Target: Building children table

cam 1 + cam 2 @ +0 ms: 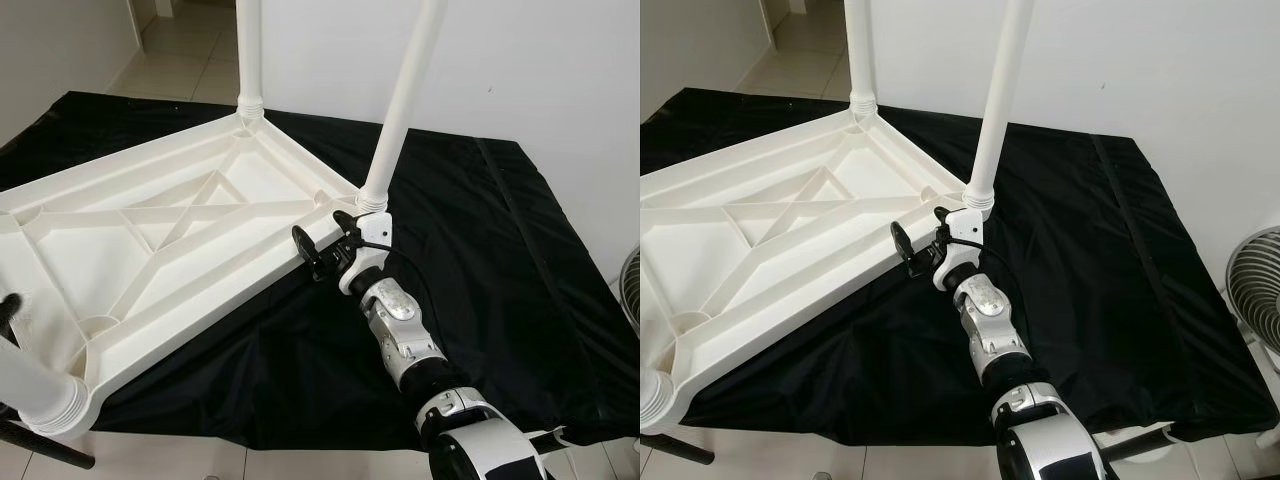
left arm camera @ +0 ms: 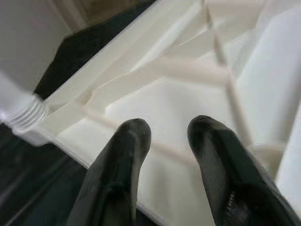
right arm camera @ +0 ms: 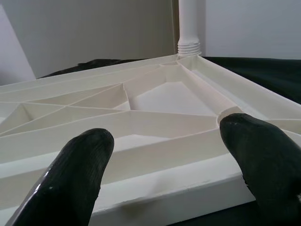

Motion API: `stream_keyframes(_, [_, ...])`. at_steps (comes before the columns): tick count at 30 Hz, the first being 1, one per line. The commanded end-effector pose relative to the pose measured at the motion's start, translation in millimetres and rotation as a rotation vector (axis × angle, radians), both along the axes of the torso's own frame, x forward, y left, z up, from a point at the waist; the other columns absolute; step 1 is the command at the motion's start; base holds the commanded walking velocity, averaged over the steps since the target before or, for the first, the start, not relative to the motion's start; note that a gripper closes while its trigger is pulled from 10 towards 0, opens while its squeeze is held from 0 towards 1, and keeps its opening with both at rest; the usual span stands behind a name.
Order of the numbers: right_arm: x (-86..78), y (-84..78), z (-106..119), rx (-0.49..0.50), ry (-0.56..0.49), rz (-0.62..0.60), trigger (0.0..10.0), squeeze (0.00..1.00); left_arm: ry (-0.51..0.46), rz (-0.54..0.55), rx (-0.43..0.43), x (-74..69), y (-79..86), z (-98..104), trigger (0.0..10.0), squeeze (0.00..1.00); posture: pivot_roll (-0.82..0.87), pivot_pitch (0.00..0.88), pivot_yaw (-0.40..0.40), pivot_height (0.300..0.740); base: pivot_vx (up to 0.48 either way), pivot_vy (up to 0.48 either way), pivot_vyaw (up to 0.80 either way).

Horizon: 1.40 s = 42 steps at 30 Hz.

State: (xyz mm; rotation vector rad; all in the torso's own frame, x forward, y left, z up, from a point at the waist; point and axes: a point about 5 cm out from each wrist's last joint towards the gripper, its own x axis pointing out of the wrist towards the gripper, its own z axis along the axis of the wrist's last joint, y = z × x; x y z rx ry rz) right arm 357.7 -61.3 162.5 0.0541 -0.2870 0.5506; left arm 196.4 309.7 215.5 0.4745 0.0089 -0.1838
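Observation:
A white plastic children's table (image 1: 170,240) lies upside down on a black cloth (image 1: 480,260). One white leg (image 1: 248,50) stands in the far corner, a second leg (image 1: 405,100) in the right corner, and a third leg (image 1: 35,385) sits at the near left corner. My right gripper (image 1: 322,238) is open at the table's rim, just beside the right leg's socket; in the right wrist view its fingers (image 3: 80,174) are side by side along the rim. My left gripper (image 2: 169,136) is open over the ribbed underside, close to a leg's threaded end (image 2: 26,115).
A white wall rises behind the cloth. A fan (image 1: 1255,290) stands on the floor at the right. Tiled floor (image 1: 190,50) runs off at the far left and along the cloth's near edge.

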Motion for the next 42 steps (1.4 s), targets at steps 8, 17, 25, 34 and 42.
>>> stream_keyframes(8, [-2.2,-10.9,-8,-0.051,0.003,-0.020,10.0,0.00,-0.135,0.016,-0.293,36.6,-69.6,-6,10.0,0.00,0.36,0.114,-0.059,0.740,0.000,0.000,0.00])
stream_keyframes(17, [-6.8,-24.2,-14,-0.127,0.009,-0.016,10.0,0.00,-0.111,-0.101,-0.409,56.0,-119.4,-6,10.0,0.00,0.30,0.122,-0.035,0.740,0.000,0.000,0.00])
stream_keyframes(25, [-3.0,-51.3,-15,-0.124,0.030,-0.257,10.0,0.00,-0.081,-0.159,-0.492,68.5,-161.6,-6,10.0,0.00,0.22,0.125,-0.014,0.740,0.000,0.000,0.00])
stream_keyframes(34, [-3.1,-63.1,-15,-0.077,0.066,-0.413,10.0,0.00,-0.070,-0.203,-0.519,76.8,-184.4,-5,10.0,0.00,0.19,0.116,-0.009,0.740,0.000,0.000,0.00])
stream_keyframes(42, [-9.5,-62.7,-12,-0.093,0.044,-0.349,10.0,0.00,-0.025,-0.239,-0.359,79.8,-163.5,-17,10.0,0.00,0.18,0.112,-0.028,0.740,0.000,0.000,0.00])
